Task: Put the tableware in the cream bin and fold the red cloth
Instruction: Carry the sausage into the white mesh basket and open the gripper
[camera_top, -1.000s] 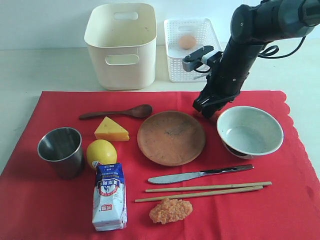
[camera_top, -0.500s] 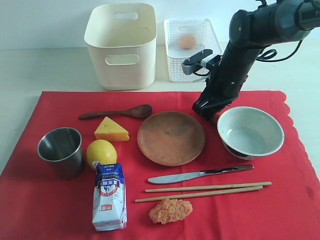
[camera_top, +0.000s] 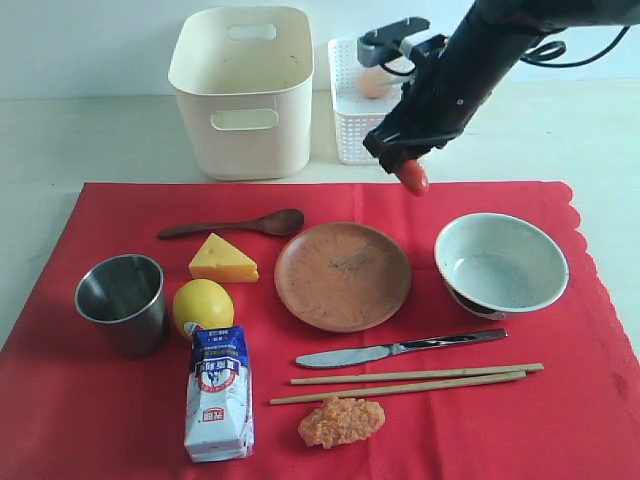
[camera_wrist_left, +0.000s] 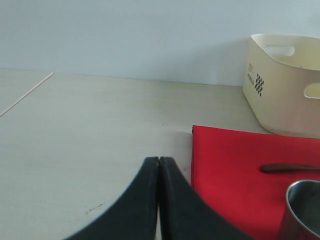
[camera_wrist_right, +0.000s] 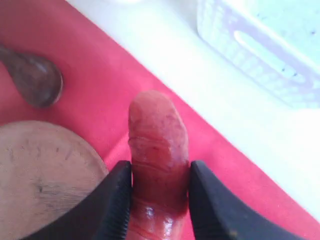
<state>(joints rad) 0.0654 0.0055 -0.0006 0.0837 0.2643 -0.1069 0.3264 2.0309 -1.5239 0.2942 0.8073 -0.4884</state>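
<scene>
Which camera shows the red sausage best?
The right wrist view: the red sausage fills the middle, pinched by the right gripper. The exterior view shows only its small tip; the left wrist view misses it.

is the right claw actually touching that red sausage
Touching. In the right wrist view the right claw pinches the red sausage between its two fingers, with no gap on either side.

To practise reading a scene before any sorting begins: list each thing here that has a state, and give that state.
Right gripper, shut on red sausage, in the air.
Left gripper, shut, empty.
Red cloth, spread flat, unfolded.
Cream bin, upright, nothing visible inside.
Steel cup, upright, empty.
Bowl, upright, empty.
Brown plate, bare.
Milk carton, lying flat.
</scene>
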